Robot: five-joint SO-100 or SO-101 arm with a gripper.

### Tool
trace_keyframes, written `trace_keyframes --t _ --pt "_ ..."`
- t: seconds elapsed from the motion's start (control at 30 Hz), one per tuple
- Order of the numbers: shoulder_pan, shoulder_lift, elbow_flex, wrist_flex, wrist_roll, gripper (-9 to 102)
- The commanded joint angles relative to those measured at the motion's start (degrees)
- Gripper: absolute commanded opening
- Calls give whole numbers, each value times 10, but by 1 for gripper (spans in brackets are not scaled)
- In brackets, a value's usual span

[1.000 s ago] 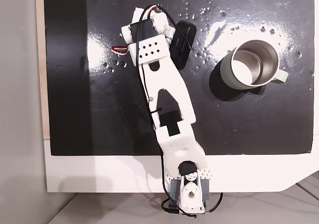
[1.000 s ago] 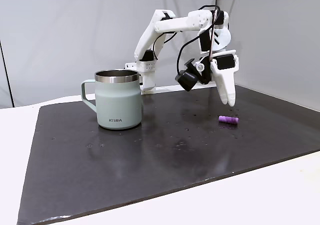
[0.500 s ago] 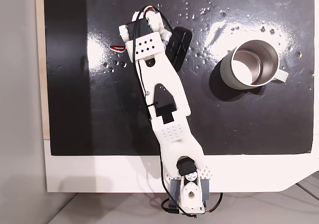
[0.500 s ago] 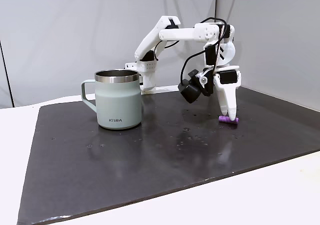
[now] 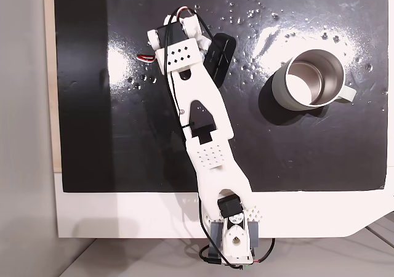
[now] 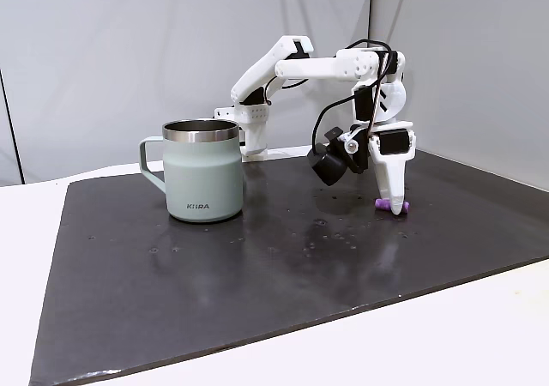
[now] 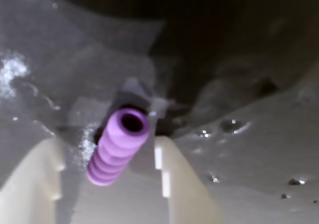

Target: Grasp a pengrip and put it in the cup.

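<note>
The light-purple ribbed pengrip [image 7: 118,147] lies on the black mat, with its hollow end facing the wrist camera. My gripper [image 7: 104,143] is open and straddles it: the left finger [image 7: 35,184] stands apart from it and the right finger [image 7: 174,184] is close beside it. In a fixed view the gripper [image 6: 394,208] points straight down, its tips at the mat, and the pengrip [image 6: 379,204] peeks out at either side. The cup [image 6: 202,184] stands upright well to the left, handle turned away from the gripper. From above, the cup [image 5: 280,91] shows its steel inside, to the right of the arm.
The black mat [image 6: 257,266] covers most of the white table [image 5: 123,215]. The arm [image 5: 203,117] stretches from its base [image 5: 233,237] at the table's near edge across the mat. A black wrist camera [image 6: 328,165] hangs beside the gripper. A grey wall stands behind.
The gripper has come down from above the pengrip to the mat and now stands astride it. The arm has hardly stretched out further. Pengrip and cup have not moved.
</note>
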Motion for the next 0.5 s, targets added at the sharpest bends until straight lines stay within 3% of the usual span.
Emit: trace_keyframes --t 0.0,0.07,0.2,0.47 --pt "-3 0 -25 -1 -2 6" --pt "2 -1 -25 1 -1 0" --pt "7 40 -6 13 6 0" --pt "-8 268 104 22 -33 0"
